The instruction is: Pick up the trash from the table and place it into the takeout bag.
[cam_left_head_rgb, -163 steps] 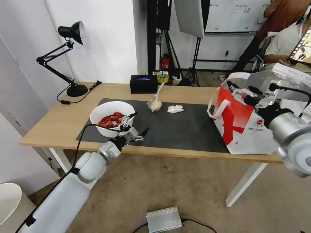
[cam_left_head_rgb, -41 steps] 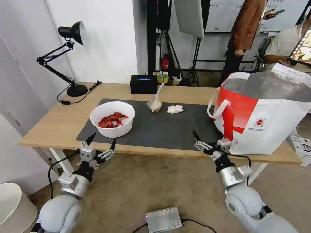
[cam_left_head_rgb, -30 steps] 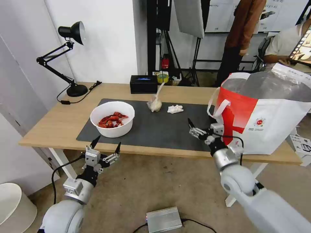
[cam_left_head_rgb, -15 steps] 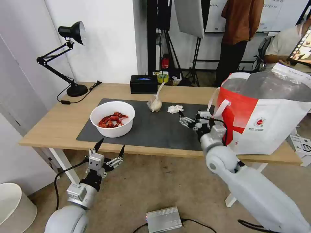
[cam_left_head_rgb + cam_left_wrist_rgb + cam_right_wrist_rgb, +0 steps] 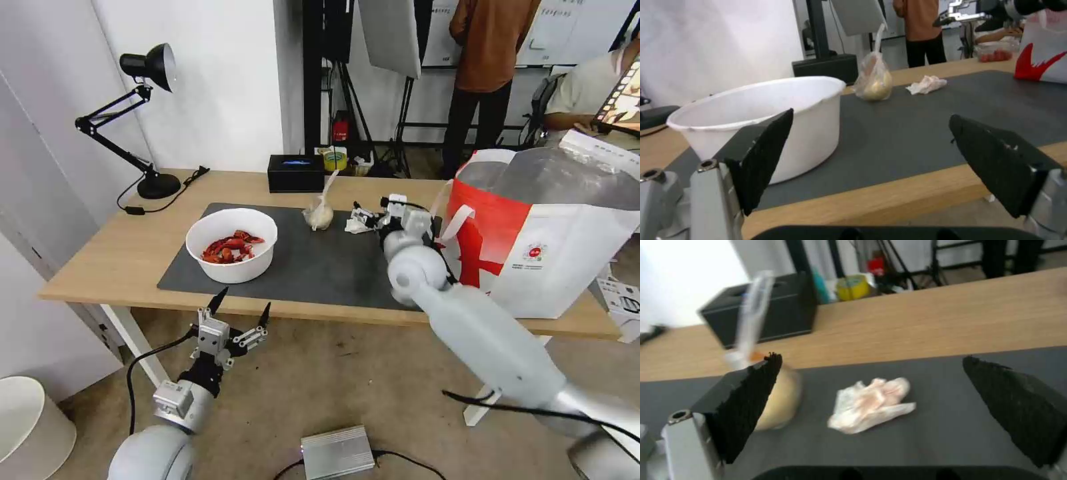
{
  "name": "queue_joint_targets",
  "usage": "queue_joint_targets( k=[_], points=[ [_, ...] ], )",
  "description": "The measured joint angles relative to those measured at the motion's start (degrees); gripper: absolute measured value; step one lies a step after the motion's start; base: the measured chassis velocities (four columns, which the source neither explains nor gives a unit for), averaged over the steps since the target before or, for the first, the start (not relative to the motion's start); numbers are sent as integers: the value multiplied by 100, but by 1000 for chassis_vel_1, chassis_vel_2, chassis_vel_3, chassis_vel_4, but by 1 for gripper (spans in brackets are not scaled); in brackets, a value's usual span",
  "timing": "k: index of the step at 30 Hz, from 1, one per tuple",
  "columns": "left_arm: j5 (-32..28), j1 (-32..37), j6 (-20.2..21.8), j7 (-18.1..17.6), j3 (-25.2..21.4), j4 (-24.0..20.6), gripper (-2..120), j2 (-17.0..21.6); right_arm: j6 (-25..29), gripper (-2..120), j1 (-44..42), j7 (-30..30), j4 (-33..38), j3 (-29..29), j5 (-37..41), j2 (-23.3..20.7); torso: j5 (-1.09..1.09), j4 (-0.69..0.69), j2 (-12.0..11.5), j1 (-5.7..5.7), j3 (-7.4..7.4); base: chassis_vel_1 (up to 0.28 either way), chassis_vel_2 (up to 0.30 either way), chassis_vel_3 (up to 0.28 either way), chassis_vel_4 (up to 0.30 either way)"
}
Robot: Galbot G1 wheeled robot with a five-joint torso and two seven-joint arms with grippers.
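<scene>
Head view hides part of the crumpled white tissue (image 5: 357,225) behind the right gripper (image 5: 369,218), which hangs over the dark grey mat (image 5: 320,267) with its black, rough-padded fingers spread wide and the tissue lying loose between them, untouched. Beside it the small knotted clear bag (image 5: 319,215) bulges around something pale, its twisted neck blurred in the right wrist view. The left gripper (image 5: 238,320) waits splayed below the light-wood table (image 5: 120,257) edge, near the smooth white bowl (image 5: 231,244) of red shells; the foil-lined takeout bag (image 5: 540,253) is cut off at the frame's right.

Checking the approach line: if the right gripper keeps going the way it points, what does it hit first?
Most likely the crumpled white tissue on the dark grey mat: it lies centred between the open right gripper's fingers. The knotted clear bag sits off to one side. Depth is uncertain.
</scene>
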Motion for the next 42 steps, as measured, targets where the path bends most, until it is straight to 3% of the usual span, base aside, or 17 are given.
queue_joint_targets(
  k=[14, 19, 34, 42],
  points=[
    [-16, -164, -8, 8, 142, 112, 90, 45, -1332, 100, 1390, 970, -1659, -295, 1346, 842, 0, 0, 1, 0, 0, 0, 0, 0, 0],
    [-30, -152, -16, 7, 103, 108, 90, 54, -1606, 100, 1664, 1041, -2200, -355, 1479, 1051, 0, 0, 1, 0, 0, 0, 0, 0, 0],
    [-45, -174, -32, 7, 127, 99, 90, 67, -1884, 100, 1994, 1143, -3162, -354, 1796, 1401, 0, 0, 1, 0, 0, 0, 0, 0, 0],
    [-46, -169, -32, 8, 135, 96, 90, 65, -1866, 100, 1977, 817, -3634, -337, 1383, 1628, 0, 0, 0, 0, 0, 0, 0, 0, 0]
  ],
)
